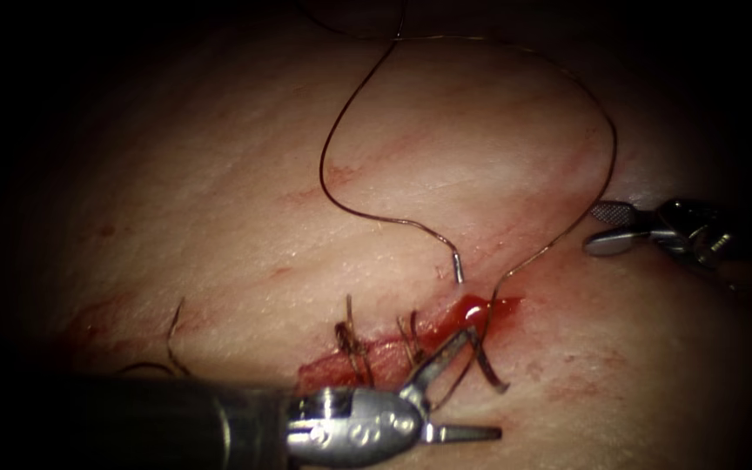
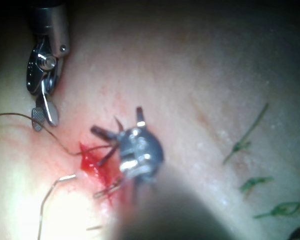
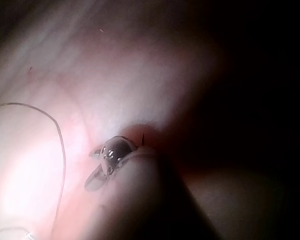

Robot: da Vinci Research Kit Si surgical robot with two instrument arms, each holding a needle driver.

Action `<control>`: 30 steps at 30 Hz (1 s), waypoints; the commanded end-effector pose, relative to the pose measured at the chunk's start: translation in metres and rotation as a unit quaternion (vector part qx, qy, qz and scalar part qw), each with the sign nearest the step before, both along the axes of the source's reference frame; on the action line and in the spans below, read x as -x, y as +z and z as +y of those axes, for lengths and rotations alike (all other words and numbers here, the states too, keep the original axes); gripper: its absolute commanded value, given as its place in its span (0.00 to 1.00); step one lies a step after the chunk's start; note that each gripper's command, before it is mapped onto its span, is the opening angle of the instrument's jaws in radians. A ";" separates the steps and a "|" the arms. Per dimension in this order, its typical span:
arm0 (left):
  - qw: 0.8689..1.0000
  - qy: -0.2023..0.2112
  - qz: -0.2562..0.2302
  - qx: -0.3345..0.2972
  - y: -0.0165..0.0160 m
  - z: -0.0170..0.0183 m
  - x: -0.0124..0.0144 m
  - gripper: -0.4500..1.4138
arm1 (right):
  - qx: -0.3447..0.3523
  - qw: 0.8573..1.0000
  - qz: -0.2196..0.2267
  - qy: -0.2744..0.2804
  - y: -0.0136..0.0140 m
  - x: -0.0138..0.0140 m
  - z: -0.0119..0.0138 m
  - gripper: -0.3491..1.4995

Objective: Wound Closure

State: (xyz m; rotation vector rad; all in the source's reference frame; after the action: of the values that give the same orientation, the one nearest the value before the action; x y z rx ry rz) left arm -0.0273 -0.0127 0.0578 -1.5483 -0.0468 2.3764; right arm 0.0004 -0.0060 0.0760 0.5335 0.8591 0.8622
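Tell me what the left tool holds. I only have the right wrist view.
Observer: Nothing. The left tool has its jaws wide open over the right end of the cut.
Operator: Needle?
Observer: The needle sits at that end, by the red fluid, between those jaws. I cannot tell if it is in the tissue.
Operator: My tool?
Observer: The right tool is open and empty, right of the cut, beside the thread.

The tissue (image 1: 219, 200) is pale pink with faint red streaks. Bright red fluid (image 1: 472, 309) glistens in the cut (image 1: 376, 352), crossed by dark brown stitches (image 1: 354, 344). The thread (image 1: 376, 104) above the cut is thin and brown. Both tools are shiny grey metal.
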 end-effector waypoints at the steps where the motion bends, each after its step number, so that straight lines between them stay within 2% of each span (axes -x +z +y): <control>1: 1.000 0.006 0.001 0.000 0.0014 -0.0007 0.0009 0.68 | 0.000 1.000 0.001 0.000 0.0008 -0.0007 -0.0005 0.99; 6: 1.000 0.015 -0.005 0.008 0.0036 -0.0008 0.0016 0.67 | -0.002 1.000 0.001 0.003 0.0011 -0.0007 -0.0012 0.99; 11: 1.000 0.021 -0.008 0.012 0.0046 0.0000 0.0013 0.55 | -0.003 1.000 0.000 0.007 0.0016 -0.0008 -0.0017 0.99; 19: 1.000 0.019 -0.010 -0.008 0.0081 -0.0004 0.0013 0.54 | -0.005 1.000 -0.001 0.010 0.0017 -0.0011 -0.0017 0.99; 30: 1.000 0.019 -0.008 -0.015 0.0095 -0.0007 0.0021 0.53 | -0.010 1.000 -0.001 0.013 0.0017 -0.0011 -0.0020 0.99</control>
State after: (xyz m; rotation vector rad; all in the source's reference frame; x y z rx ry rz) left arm -0.0290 -0.0129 0.0667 -1.5698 -0.1144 2.3815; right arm 0.0008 -0.0077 0.0770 0.5345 0.8559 0.8965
